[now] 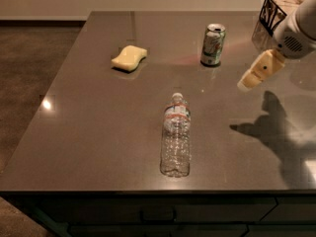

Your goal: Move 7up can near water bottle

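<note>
Gripper [245,84] was noted hanging above the right part of the countertop [89,132], on the end of the white arm [298,31]. It stood to the right of the 7up can [213,44] and apart from it. It was open; nothing was seen in it.

The can stood upright toward the far edge. The water bottle [176,137] lay on its side nearer the front, cap toward the can, well apart from it.

Judgement: the step in hand was the approach to the can. It would be done well by taking the can squarely about mid-body, so that it neither tips nor skids. Lifted clear, it should be set down upright just beside the bottle without nudging it, since a bottle on its side may roll.

Count, largest first: one countertop, one arm, one black-patterned box [276,11] at the far right, one water bottle, one yellow sponge [129,58], one can.
</note>
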Robot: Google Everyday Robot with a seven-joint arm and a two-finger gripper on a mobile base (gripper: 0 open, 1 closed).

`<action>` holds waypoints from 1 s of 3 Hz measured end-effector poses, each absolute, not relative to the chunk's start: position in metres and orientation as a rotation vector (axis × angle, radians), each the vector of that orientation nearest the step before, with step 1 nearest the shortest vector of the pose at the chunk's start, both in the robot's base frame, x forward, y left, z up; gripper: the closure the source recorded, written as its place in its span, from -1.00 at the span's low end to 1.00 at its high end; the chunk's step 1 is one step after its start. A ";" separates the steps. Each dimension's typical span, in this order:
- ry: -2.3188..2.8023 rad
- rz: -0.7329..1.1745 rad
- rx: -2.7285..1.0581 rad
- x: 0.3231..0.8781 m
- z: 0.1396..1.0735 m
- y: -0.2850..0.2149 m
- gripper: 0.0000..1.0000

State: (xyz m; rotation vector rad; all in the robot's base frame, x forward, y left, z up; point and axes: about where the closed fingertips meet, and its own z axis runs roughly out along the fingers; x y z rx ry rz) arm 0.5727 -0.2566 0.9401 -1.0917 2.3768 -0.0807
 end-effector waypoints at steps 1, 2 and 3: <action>2.369 -0.029 -0.927 0.612 0.935 -0.265 -1.00; 2.350 -0.006 -0.824 0.651 0.931 -0.264 -1.00; 2.325 0.031 -0.736 0.685 0.926 -0.262 -1.00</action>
